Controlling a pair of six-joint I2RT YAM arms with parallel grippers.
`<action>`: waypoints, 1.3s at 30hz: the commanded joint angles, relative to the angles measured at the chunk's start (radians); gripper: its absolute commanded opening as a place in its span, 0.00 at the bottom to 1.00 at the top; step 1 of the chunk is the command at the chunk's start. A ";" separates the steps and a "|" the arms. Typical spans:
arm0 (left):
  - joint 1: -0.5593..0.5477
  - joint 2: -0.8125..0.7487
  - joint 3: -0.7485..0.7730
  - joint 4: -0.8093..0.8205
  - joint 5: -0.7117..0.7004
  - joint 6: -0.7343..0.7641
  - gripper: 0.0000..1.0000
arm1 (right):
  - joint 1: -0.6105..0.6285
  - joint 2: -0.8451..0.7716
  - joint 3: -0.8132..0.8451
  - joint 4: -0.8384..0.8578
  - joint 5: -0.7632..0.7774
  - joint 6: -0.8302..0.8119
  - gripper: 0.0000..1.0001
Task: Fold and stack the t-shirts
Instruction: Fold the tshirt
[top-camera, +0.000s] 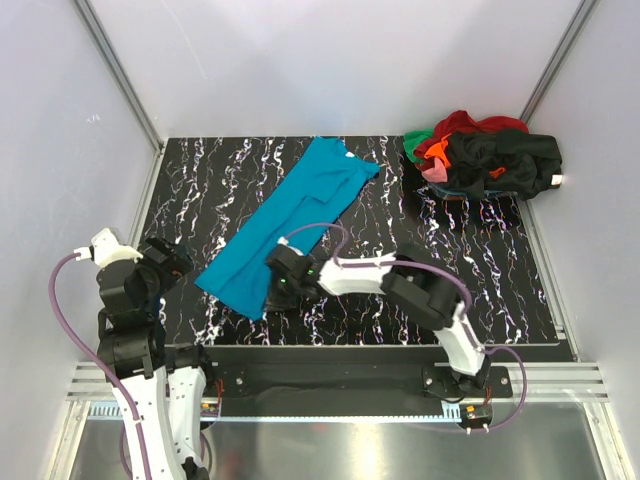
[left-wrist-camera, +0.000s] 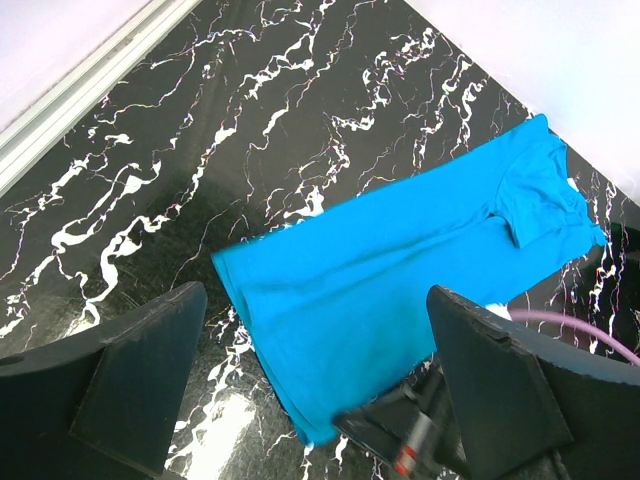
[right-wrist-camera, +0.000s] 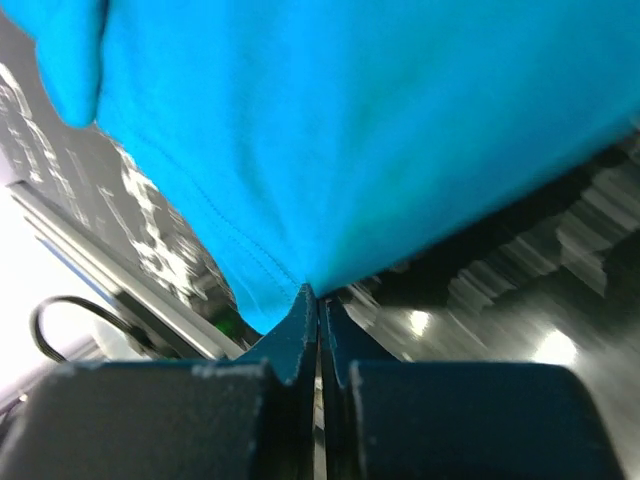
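While the teal t-shirt lies on the table as one long narrow strip, apparently folded lengthwise, the top view shows no finished stack, so I judge the task barely begun. One heap of unfolded t-shirts sits well to the right of the teal t-shirt's far end. It shows red, black, green, orange and pink, perhaps five shirts, though I cannot count them surely. The right gripper is at the teal t-shirt's near end, and the left gripper hangs just left of that end.

From the left wrist, its fingers stand wide apart, holding nothing, to the left of the teal t-shirt's near hem.

From the right wrist, the jaws are pinched together on that hem's corner.
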 joint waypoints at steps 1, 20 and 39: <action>0.005 -0.009 0.005 0.037 0.008 0.019 0.99 | -0.019 -0.112 -0.216 -0.107 0.112 -0.031 0.00; -0.022 0.053 0.000 0.051 0.116 0.039 0.99 | -0.030 -1.023 -1.074 -0.278 0.245 0.204 0.00; -0.824 0.228 -0.191 0.033 -0.047 -0.315 0.84 | -0.030 -1.214 -1.079 -0.261 0.241 0.179 0.68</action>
